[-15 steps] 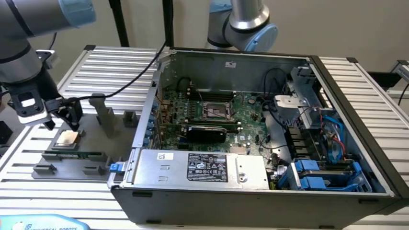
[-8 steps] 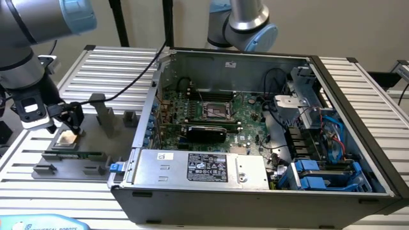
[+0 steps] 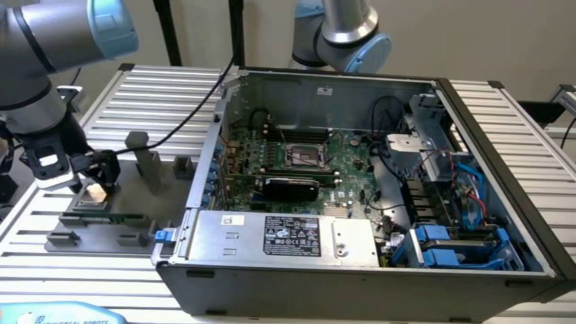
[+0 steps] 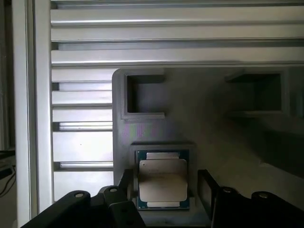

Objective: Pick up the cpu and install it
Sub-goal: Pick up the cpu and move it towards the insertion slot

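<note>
I am working over the slatted bench [image 3: 504, 121], beside the open computer case [image 3: 360, 283], and hovering above the grey fixture [image 3: 144, 202] at the exterior view's left. My claw [image 4: 164, 186] is standing released, gripping nothing, with one finger on each side of the cpu [image 4: 162, 178], which is lying flat in its square nest. I am judging that staying centred and level matters most, so the chip is not tipping as I close. The label [image 3: 293, 236] on the case's metal box is defeating my reading; the blue housing [image 3: 63, 316] is showing "UNIVERSAL ROBOTS".
</note>
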`<state>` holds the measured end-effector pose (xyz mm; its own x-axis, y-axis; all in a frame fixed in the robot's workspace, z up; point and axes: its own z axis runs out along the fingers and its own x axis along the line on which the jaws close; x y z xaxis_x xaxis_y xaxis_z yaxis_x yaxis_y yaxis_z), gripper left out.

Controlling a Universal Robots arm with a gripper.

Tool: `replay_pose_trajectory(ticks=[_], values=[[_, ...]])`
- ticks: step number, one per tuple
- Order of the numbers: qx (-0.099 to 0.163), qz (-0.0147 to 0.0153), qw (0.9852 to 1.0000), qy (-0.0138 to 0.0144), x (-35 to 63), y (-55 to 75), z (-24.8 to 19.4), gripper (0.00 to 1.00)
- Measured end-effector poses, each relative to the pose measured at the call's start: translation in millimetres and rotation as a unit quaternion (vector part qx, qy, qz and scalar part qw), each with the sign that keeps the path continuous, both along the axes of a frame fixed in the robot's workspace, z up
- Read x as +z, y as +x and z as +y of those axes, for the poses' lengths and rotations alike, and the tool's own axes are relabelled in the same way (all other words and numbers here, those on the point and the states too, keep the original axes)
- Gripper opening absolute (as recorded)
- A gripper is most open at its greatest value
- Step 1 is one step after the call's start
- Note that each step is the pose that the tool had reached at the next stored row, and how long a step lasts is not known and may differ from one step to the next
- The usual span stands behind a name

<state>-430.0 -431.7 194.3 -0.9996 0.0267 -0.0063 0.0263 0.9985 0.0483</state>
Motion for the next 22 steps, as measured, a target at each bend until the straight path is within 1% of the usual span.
replay_pose_trajectory(ticks=[6, 11, 17, 20, 22], values=[[0.0, 0.0, 1.0, 0.0001, -4.0, -0.1, 0.0, 0.65], [0.0, 0.0006, 1.0, 0.0, -7.2, -0.3, 0.0, 0.65], [0.001, 0.0013, 1.0, -0.0001, -8.5, -0.4, 0.0, 0.65], [0.001, 0.0013, 1.0, -0.0005, -8.6, -0.3, 0.0, 0.65], [0.002, 0.0013, 1.0, -0.0015, -8.6, -0.4, 0.0, 0.65]])
